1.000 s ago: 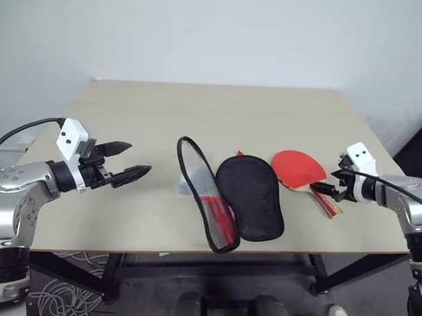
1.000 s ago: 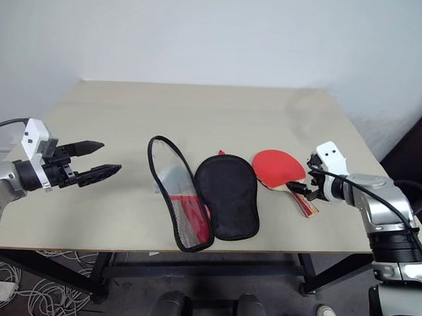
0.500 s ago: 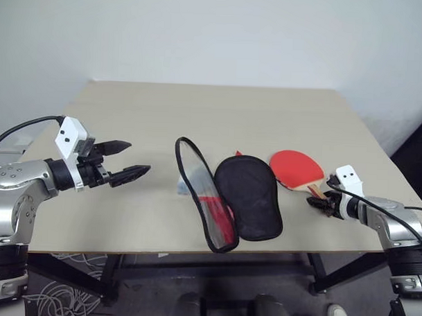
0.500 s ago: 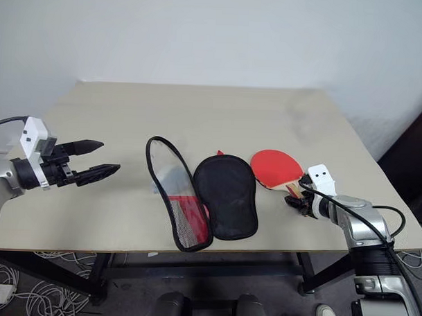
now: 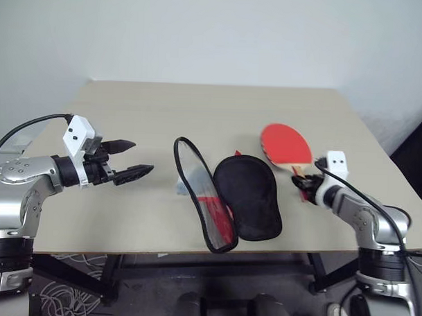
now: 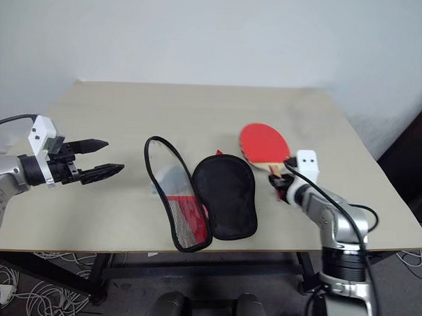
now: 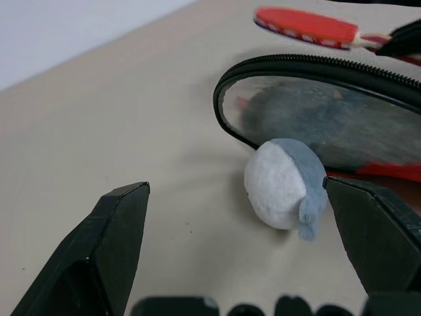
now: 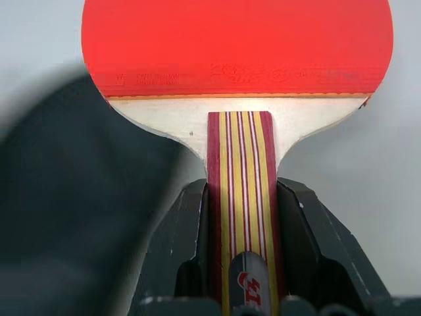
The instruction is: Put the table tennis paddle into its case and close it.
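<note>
Since a second ago the table tennis paddle (image 5: pixel 286 145) has left its resting spot at the case's 3 o'clock side and now sits higher and farther back, toward 1 o'clock of the case (image 5: pixel 248 196), with the right gripper (image 5: pixel 305 182) swung inward and clamped on its handle. In the right wrist view the two black fingers (image 8: pixel 187 243) press against both sides of the striped wooden handle, so the paddle is firmly grasped. Its long axis runs from the handle at about 5 o'clock to the red blade at about 11 o'clock, the blade pointing away from the robot and slightly leftward. The case lies open on the table (image 5: pixel 164 115): the black-lined half flat, the mesh-pocket half tilted up at its 9 o'clock side. A small grey-and-white plush toy (image 7: pixel 286 184) lies just beside that raised rim. The left gripper (image 5: pixel 128 160) hovers at 9 o'clock, well apart from the case, fingers spread wide and holding nothing.
</note>
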